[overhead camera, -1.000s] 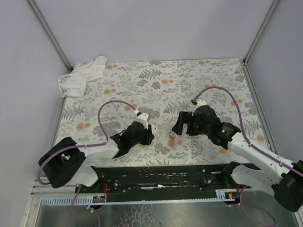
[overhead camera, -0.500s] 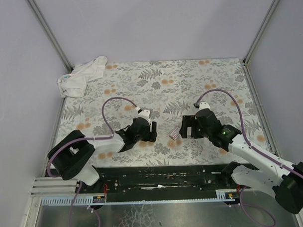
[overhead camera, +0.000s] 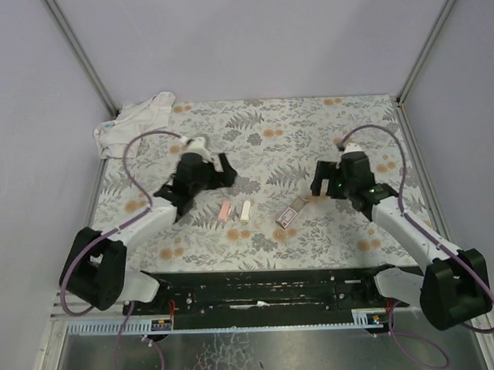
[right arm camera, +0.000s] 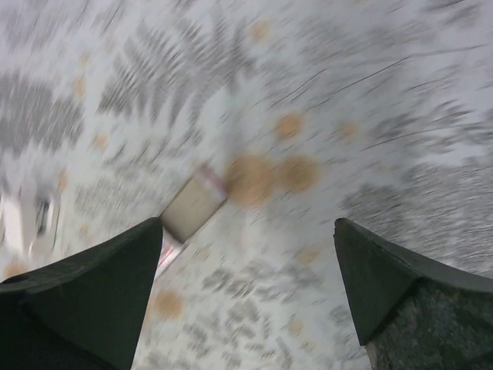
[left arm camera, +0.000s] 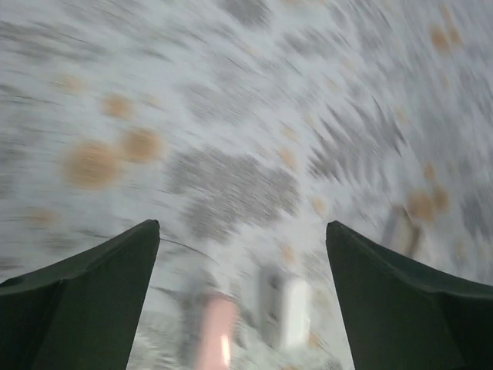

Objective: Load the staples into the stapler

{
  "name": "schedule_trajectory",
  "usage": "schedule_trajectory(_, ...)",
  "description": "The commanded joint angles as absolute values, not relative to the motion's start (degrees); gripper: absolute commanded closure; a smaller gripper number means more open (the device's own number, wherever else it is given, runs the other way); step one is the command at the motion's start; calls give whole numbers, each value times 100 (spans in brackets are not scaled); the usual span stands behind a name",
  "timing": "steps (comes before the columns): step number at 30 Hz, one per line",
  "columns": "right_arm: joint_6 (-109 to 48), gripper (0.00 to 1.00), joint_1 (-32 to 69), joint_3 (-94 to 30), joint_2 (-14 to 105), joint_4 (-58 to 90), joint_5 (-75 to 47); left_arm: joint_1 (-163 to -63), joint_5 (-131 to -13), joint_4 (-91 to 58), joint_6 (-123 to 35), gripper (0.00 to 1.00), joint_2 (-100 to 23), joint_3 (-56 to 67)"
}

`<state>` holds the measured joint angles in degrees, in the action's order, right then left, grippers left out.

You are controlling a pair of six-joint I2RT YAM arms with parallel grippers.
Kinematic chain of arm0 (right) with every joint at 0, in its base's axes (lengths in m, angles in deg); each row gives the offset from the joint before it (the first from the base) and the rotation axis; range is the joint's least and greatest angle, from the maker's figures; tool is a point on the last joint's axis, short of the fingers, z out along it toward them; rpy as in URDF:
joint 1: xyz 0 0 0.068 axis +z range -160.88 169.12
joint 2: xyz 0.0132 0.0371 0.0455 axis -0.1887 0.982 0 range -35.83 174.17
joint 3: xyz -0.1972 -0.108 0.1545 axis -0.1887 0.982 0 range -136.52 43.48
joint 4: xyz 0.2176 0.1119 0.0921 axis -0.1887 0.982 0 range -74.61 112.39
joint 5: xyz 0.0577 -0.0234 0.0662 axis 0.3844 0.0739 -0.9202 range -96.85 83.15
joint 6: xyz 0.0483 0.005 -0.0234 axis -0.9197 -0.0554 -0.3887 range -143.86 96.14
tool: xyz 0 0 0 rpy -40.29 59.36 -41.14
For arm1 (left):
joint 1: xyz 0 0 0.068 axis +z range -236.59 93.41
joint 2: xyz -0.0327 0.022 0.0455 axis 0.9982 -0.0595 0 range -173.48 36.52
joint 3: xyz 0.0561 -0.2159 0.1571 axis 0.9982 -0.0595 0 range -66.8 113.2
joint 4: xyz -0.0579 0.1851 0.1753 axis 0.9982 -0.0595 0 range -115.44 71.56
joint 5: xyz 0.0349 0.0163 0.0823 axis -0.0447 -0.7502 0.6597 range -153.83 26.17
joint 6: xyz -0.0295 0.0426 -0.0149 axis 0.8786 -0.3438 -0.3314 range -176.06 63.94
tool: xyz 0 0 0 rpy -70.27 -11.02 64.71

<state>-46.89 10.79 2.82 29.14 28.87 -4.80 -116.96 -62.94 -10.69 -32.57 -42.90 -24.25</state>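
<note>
The staples box (overhead camera: pixel 289 215), small, red-pink with a pale tray, lies flat at mid-table. In the right wrist view the box (right arm camera: pixel 189 208) shows just ahead of the left fingertip. My right gripper (overhead camera: pixel 318 185) (right arm camera: pixel 248 221) hovers open just right of it, holding nothing. A pink bar (overhead camera: pixel 226 211) and a cream bar (overhead camera: pixel 245 210) lie side by side left of the box. They are too blurred to tell whether either is the stapler. My left gripper (overhead camera: pixel 224 171) (left arm camera: pixel 242 225) is open and empty, up and behind the bars. The pink bar (left arm camera: pixel 216 331) and cream bar (left arm camera: pixel 293 312) show low between its fingers.
A crumpled white cloth (overhead camera: pixel 135 124) lies at the back left corner. Pale walls and metal posts close in the floral table (overhead camera: pixel 351 133) on three sides. A black rail (overhead camera: pixel 259 290) runs along the near edge between the arm bases.
My left gripper opened and swung back and left, leaving the pink and cream bars uncovered on the table. My right gripper drew back to the right, away from the box.
</note>
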Motion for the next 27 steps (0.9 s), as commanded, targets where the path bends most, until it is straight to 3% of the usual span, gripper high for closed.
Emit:
schedule_trajectory(1,-4373,1,-473,40,3146,1862,-1159,-9886,-6609,-630,-3009,12,-3722,-2680)
schedule_trajectory(3,-4334,1,-1006,192,3164,1534,-1118,-9071,-6498,-332,-2936,11,-3292,-3048)
schedule_trajectory(7,-3975,1,-1198,1037,2748,514,119,-8059,-5653,546,-2929,3,-2371,-4242)
schedule_trajectory(12,-3500,0,-1193,2550,2222,-1406,591,-8037,-4407,1509,-3408,0,-1915,-5322)
schedule_trajectory(18,-3343,1,-1193,3467,2841,-3564,878,-8037,-4043,3065,-3511,0,-2963,-5799)
schedule_trajectory(27,-3126,0,-1185,3329,3518,-4049,798,-8050,-4370,3338,-3768,3,-3228,-5709)
